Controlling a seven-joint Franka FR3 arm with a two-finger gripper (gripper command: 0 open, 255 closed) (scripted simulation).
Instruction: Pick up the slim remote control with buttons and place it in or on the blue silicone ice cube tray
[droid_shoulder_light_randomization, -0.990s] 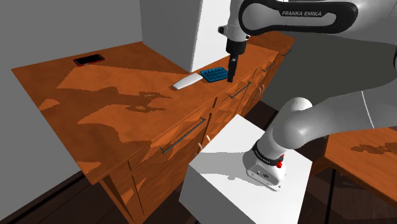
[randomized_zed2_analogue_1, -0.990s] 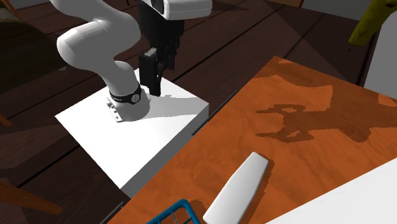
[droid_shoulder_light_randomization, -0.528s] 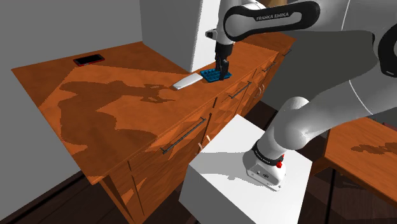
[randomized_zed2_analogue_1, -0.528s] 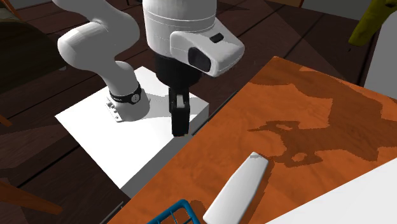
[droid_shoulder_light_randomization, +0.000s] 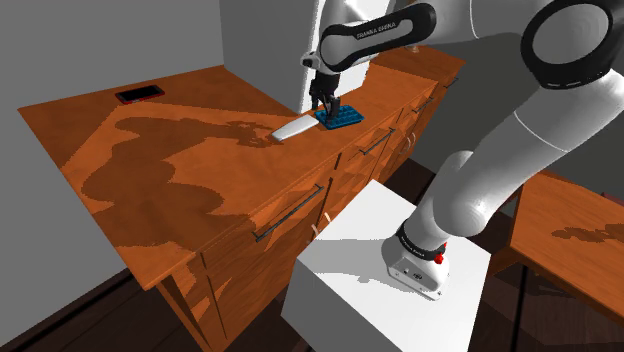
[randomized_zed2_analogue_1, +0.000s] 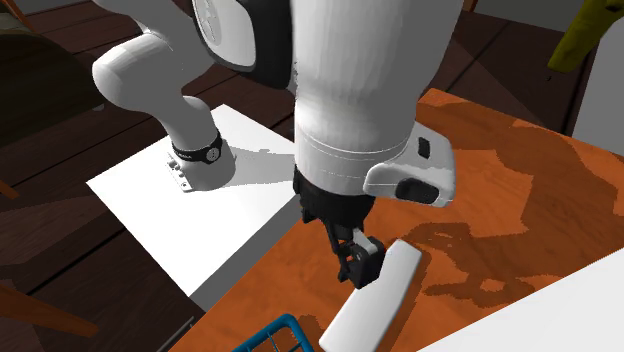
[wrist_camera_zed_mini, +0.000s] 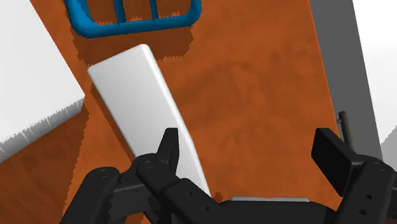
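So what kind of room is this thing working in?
Probably a home kitchen or living room: a long wooden cabinet with handled drawers, and a white remote and blue ice cube tray lying on top.

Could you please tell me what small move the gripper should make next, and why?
Probably shift the open gripper sideways until the white remote sits centred between its fingers, before descending. The remote lies under one finger rather than in the gap, flat on the counter beside the blue tray.
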